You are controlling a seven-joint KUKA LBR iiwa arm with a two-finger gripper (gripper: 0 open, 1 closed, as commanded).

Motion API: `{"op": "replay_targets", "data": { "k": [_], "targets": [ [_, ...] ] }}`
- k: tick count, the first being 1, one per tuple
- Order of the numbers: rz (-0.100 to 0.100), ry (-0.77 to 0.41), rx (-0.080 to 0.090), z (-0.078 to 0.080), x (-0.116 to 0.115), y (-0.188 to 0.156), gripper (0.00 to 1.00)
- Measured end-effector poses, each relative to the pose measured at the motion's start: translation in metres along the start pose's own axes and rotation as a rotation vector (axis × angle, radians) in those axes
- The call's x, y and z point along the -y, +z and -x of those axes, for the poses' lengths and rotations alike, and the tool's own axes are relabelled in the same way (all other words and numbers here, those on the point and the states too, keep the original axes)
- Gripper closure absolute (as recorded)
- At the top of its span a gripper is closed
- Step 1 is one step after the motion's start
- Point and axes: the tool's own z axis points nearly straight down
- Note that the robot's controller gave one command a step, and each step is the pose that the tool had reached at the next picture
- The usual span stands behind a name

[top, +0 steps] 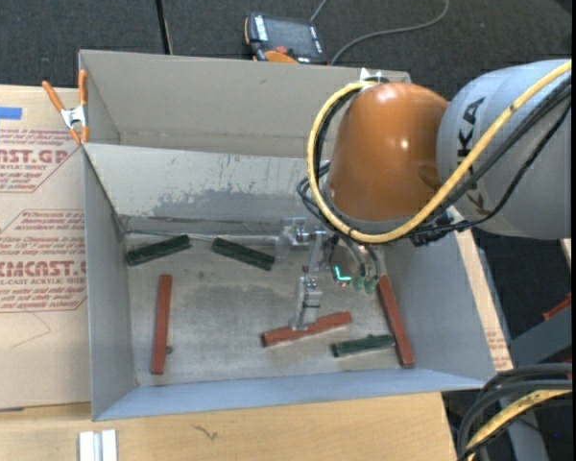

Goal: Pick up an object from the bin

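My gripper (310, 307) hangs below the orange wrist cover, low in the bin's right half. Its tip is right over the middle of a red flat stick (305, 330) that lies slightly tilted on the bin floor near the front. I cannot tell whether the tip touches the stick. A dark green stick (363, 345) lies just right of that one. Another red stick (396, 320) runs along the right wall beside the gripper.
A dark green stick (243, 254) lies left of the gripper towards the back, and another (157, 250) sits at the back left. A third red stick (160, 323) lies lengthwise by the left wall. The arm and its cables overhang the bin's right rear.
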Motion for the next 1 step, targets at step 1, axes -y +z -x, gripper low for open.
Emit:
{"op": "replay_targets", "data": {
  "k": [1],
  "targets": [
    [-0.001,-0.094,0.005,-0.0241,0.0398,0.1548,0.0]
  ]
}}
